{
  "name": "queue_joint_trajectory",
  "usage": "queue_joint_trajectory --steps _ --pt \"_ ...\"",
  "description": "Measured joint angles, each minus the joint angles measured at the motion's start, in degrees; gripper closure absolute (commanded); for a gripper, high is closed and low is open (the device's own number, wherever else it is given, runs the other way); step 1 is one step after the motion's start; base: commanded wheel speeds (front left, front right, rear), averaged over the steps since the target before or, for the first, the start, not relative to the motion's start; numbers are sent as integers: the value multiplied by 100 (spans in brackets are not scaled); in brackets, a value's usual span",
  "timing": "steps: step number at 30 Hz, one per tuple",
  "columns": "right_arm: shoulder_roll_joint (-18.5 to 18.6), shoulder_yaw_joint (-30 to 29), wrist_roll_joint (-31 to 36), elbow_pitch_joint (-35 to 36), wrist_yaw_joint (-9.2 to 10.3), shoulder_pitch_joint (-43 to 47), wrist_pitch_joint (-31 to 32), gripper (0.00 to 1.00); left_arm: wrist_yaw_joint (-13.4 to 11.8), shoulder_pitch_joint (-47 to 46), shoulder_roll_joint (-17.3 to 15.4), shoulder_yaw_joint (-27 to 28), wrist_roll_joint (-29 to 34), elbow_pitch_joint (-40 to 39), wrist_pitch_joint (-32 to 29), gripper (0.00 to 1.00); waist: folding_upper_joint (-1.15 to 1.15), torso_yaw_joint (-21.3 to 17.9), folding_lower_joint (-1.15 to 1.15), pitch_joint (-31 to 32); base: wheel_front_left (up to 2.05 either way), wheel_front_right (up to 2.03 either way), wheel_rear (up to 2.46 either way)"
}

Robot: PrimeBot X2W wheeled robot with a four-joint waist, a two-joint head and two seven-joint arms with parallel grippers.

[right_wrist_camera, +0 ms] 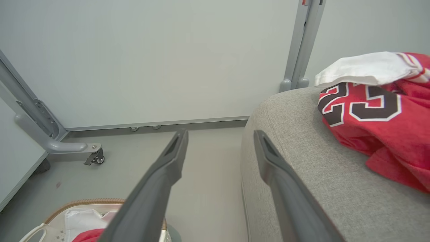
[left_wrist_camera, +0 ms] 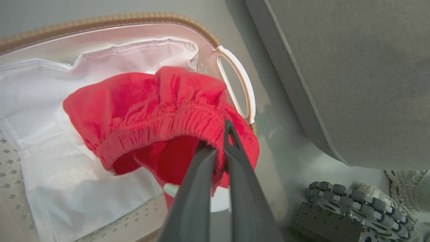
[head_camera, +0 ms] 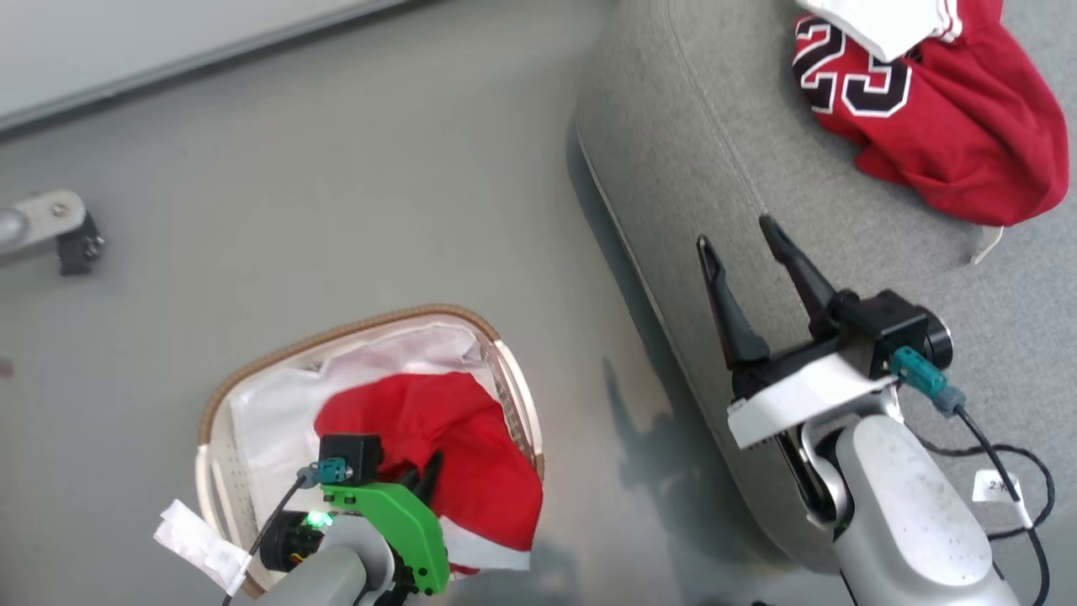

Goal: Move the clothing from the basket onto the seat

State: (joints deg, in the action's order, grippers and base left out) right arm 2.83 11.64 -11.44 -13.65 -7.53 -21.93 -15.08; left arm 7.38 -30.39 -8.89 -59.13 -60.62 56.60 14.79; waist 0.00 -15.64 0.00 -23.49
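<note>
- The left gripper (left_wrist_camera: 218, 137) has its fingers pinched together on the elastic hem of a red garment (left_wrist_camera: 144, 107), which lies bunched in the basket (left_wrist_camera: 100, 20) on the white liner (left_wrist_camera: 67, 168).
- The basket's handle (left_wrist_camera: 240, 87) and a strip of floor (head_camera: 572, 353) lie between that garment and the seat (head_camera: 715, 126).
- The right gripper (head_camera: 736, 231) hangs over the seat's edge, fingers spread apart, holding nothing.
- Farther on, a red "23" jersey (head_camera: 968, 126) lies on the seat.
- Count: two red garments, one basket, one seat.

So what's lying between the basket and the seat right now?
Just bare grey floor, crossed by shadows, as the head view shows. The red garment droops over the basket rim on that side but does not reach the seat.
</note>
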Motion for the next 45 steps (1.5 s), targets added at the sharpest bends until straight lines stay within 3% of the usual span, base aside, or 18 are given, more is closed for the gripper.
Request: queue_joint_trajectory --steps 3,10,21,35,45 --pt "0 -29 43 -85 0 211 0 0 0 52 -29 389 132 -341 15 100 0 103 0 322 0 0 0" --pt "1 -154 67 -186 0 609 0 0 -8 555 -70 1635 1145 -1306 23 100 0 357 0 1011 0 0 0" --pt "1 -93 81 -355 0 1042 0 0 -7 1001 266 3006 2380 -2951 24 100 0 601 0 1847 0 0 0" --pt "1 230 252 -595 1 1234 0 0 -4 786 499 3394 2866 -4132 33 100 0 719 0 2140 0 0 0" --pt "330 1503 458 -917 0 833 0 0 -4 621 583 3249 2882 -4305 33 100 0 906 0 2067 0 0 0"
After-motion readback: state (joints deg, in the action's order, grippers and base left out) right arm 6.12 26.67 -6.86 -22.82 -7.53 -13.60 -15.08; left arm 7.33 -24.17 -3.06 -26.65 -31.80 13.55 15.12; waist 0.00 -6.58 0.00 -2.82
